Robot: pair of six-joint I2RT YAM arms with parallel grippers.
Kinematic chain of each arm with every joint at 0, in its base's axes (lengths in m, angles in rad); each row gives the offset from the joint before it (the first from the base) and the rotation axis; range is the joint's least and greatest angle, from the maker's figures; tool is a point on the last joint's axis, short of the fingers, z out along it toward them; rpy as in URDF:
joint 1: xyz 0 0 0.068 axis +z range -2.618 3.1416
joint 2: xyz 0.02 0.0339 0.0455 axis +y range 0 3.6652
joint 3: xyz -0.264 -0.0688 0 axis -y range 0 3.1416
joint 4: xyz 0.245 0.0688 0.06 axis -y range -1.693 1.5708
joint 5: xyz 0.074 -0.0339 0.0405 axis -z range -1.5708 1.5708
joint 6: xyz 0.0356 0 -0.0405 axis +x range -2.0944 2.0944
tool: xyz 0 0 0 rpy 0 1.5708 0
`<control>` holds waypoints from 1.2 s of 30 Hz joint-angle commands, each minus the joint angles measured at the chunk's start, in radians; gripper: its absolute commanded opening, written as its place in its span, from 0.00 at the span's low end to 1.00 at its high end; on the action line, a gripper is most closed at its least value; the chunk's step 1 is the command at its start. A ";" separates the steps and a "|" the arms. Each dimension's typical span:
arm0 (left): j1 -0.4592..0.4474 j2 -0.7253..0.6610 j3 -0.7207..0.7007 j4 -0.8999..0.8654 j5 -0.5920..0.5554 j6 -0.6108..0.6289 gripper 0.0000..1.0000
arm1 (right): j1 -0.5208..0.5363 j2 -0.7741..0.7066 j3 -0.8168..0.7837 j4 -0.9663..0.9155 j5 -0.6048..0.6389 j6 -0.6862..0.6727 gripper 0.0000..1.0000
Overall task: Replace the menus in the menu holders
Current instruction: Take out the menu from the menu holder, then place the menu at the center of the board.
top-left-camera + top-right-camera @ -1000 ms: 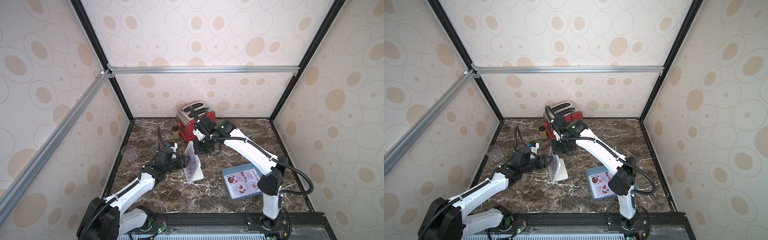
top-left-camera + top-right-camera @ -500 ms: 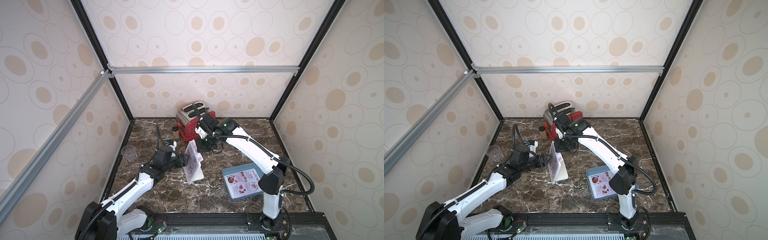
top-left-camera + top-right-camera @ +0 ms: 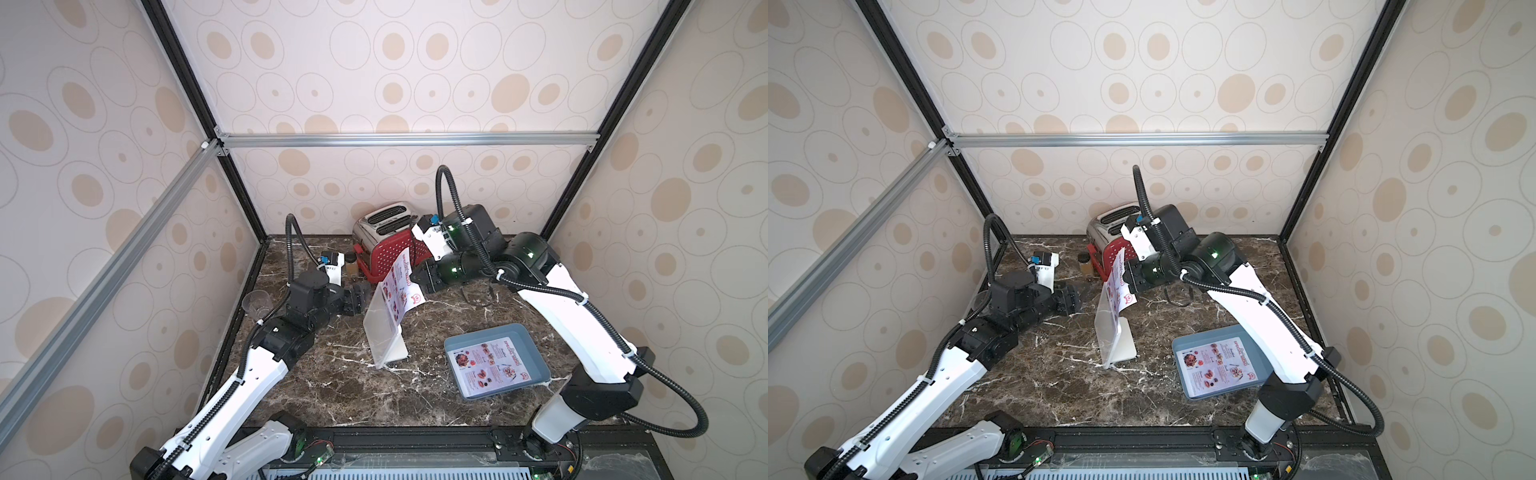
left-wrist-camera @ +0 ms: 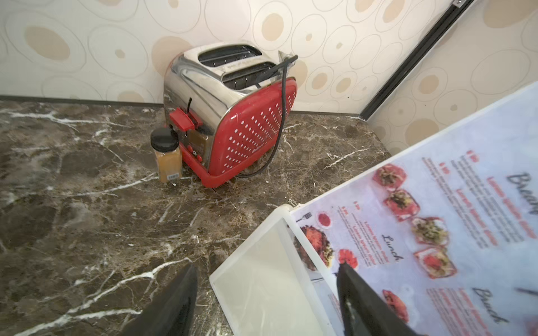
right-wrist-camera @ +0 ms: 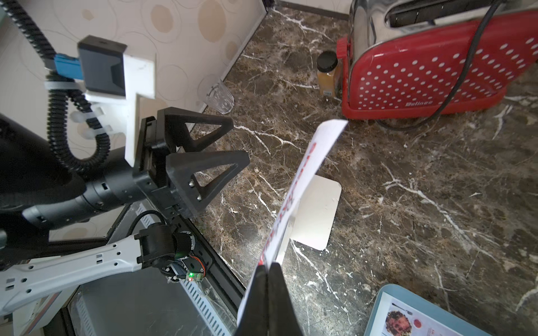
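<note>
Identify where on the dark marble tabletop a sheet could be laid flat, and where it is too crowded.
Free: the front stretch of marble tabletop between the clear acrylic slanted holder, the blue-grey rectangular tray and the black front rail. Crowded: the back, where the red-and-chrome toaster, amber spice jar, open left tool and right tool pinching the white printed menu cluster.

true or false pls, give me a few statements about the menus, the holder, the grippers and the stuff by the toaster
1. The right gripper is shut on a menu. True.
2. The left gripper grips the menu holder. False: its jaws stand open beside the holder, holding nothing.
3. The blue-grey tray is empty. False: a second menu lies flat in it.
4. A spice jar stands beside the red toaster. True.
</note>
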 commanded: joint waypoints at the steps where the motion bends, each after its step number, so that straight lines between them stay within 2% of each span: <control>1: -0.007 -0.008 0.114 -0.077 -0.047 0.110 0.75 | 0.004 -0.018 0.024 0.006 -0.016 -0.063 0.00; 3: -0.006 -0.010 0.153 -0.095 -0.116 0.104 0.75 | 0.019 -0.025 0.040 0.016 -0.025 -0.076 0.00; 13: -0.007 -0.111 0.252 -0.214 -0.684 -0.051 0.75 | 0.208 0.070 0.284 -0.033 -0.036 -0.190 0.00; 20: -0.007 -0.210 0.310 -0.263 -0.938 -0.036 0.76 | 0.349 0.155 0.300 -0.014 -0.120 -0.233 0.00; 25: -0.006 -0.269 0.337 -0.267 -1.058 0.019 0.76 | 0.448 0.237 0.307 0.040 -0.240 -0.241 0.00; 30: -0.006 -0.306 0.356 -0.269 -1.104 0.058 0.76 | 0.496 0.310 0.298 0.097 -0.368 -0.248 0.00; 36: -0.007 -0.325 0.357 -0.303 -1.121 0.053 0.76 | 0.483 0.395 0.218 0.097 -0.353 -0.366 0.00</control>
